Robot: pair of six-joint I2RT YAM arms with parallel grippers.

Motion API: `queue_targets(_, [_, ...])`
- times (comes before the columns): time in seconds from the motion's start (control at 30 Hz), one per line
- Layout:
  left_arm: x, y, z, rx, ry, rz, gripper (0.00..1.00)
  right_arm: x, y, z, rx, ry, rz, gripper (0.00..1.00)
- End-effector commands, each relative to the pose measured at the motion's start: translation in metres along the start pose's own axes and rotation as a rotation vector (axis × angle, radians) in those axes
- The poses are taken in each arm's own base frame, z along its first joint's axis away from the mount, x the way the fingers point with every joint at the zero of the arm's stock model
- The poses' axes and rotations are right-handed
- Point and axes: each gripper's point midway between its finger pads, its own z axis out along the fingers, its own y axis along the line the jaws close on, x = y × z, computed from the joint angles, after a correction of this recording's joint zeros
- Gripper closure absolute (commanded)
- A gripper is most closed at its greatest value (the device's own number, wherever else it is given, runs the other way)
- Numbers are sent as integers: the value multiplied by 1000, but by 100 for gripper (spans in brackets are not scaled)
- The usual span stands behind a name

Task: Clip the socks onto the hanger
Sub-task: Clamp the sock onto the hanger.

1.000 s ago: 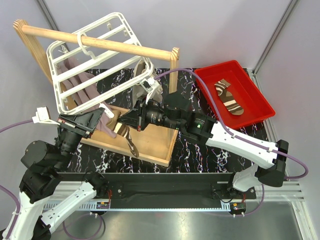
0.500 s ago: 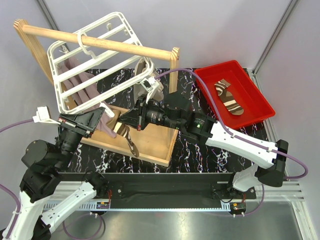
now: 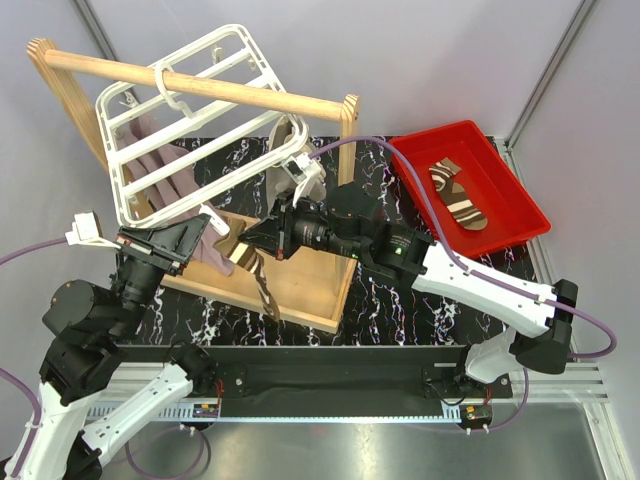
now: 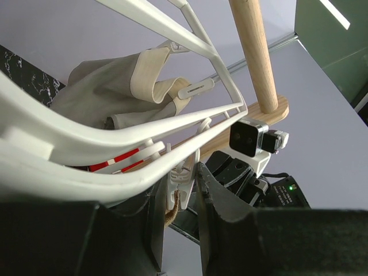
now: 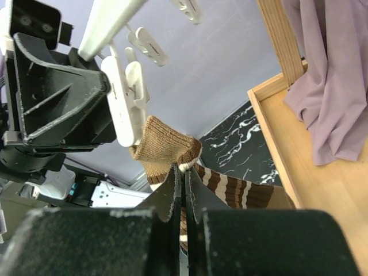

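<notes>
The white hanger (image 3: 180, 110) hangs tilted from the wooden rail. My left gripper (image 4: 181, 187) squeezes one of its small white clips (image 4: 187, 172); a brown sock edge (image 4: 172, 211) sits at the clip's mouth. My right gripper (image 5: 185, 169) is shut on a striped sock (image 5: 167, 144), and the sock's brown cuff touches the lower end of that clip (image 5: 125, 100). In the top view the sock (image 3: 262, 283) dangles below the two grippers, which meet over the wooden tray. A second striped sock (image 3: 458, 195) lies in the red bin.
The wooden rail stand (image 3: 200, 85) and its tray base (image 3: 310, 290) stand at left centre. Mauve cloths (image 5: 328, 86) and a grey-beige cloth (image 4: 98, 95) hang from the hanger. The red bin (image 3: 522, 200) is at the right, on the black marbled table (image 3: 390, 300).
My right gripper has hardly moved with the sock, its cuff no closer to the clip. The left arm has stayed still.
</notes>
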Motion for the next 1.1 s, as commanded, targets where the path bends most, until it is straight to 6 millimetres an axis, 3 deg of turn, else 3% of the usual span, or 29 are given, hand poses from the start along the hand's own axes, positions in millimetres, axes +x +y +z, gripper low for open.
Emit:
queue_targets(0.0, [9, -6, 4, 24, 43, 1, 100, -33, 2, -10, 39, -94, -25, 100])
queue_targets(0.13, [10, -5, 4, 22, 46, 0, 100, -43, 11, -15, 7, -118, -13, 100])
queue_targets(0.4, [11, -4, 5, 22, 50, -1, 100, -44, 17, -17, -22, -110, -9, 100])
queue_targets(0.67, [9, -7, 3, 32, 46, 1, 100, -53, 25, -41, -45, -138, 8, 100])
queue_targets(1.07, [9, -9, 2, 40, 49, -7, 100, -50, 23, -37, -72, -121, 43, 100])
